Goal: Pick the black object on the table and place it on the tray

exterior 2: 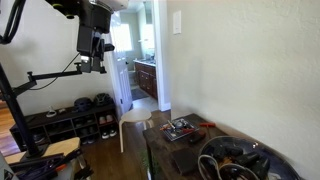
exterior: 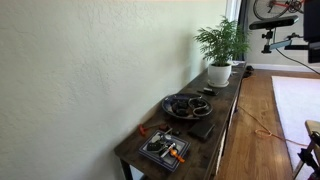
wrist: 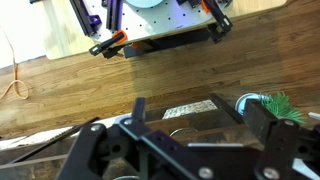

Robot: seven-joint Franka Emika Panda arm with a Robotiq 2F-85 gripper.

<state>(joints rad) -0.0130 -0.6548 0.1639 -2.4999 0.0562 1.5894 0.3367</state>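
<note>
A flat black object (exterior: 202,130) lies on the long dark table (exterior: 225,110), between a round dark dish (exterior: 185,105) and a rectangular tray (exterior: 165,148) that holds small items. The tray also shows in an exterior view (exterior 2: 181,127), with the dish (exterior 2: 235,155) nearer the camera. My gripper (exterior 2: 93,60) hangs high in the air, far from the table, and also shows in an exterior view (exterior: 270,40). In the wrist view the gripper (wrist: 200,125) is open and empty, its fingers wide apart, with the table far below between them.
A potted plant in a white pot (exterior: 220,55) stands at the far end of the table. Orange items (exterior: 142,130) lie by the tray. Wooden floor (wrist: 120,75) and a stand base (wrist: 160,30) lie below.
</note>
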